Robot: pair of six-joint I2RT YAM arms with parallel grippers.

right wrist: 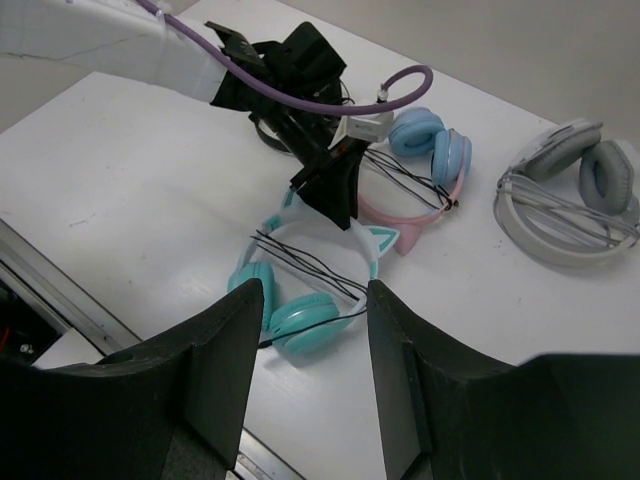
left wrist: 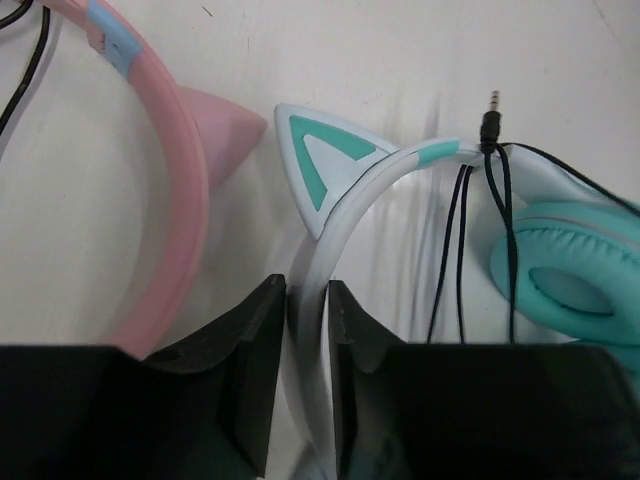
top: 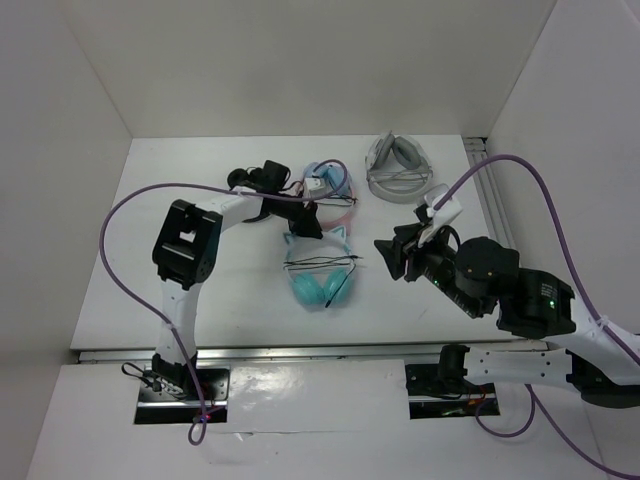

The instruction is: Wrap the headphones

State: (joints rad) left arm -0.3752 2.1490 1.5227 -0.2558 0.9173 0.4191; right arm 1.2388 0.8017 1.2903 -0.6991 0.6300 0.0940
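Fingers (left wrist: 252,345) of my left gripper (left wrist: 307,300) pinched the headphones (top: 322,283) by the white headband.
That grip sat just beside one teal cat ear (left wrist: 322,160). The thin black cable (left wrist: 458,250) crossed the band, and its plug (left wrist: 491,112) stuck out past it. My right gripper (right wrist: 310,300) hung to the right of the headphones, not touching them, with its fingers partly open around nothing. A pink-banded pair (left wrist: 175,150) lay just beyond the headphones, and a grey pair (top: 398,170) lay farther off to their right.
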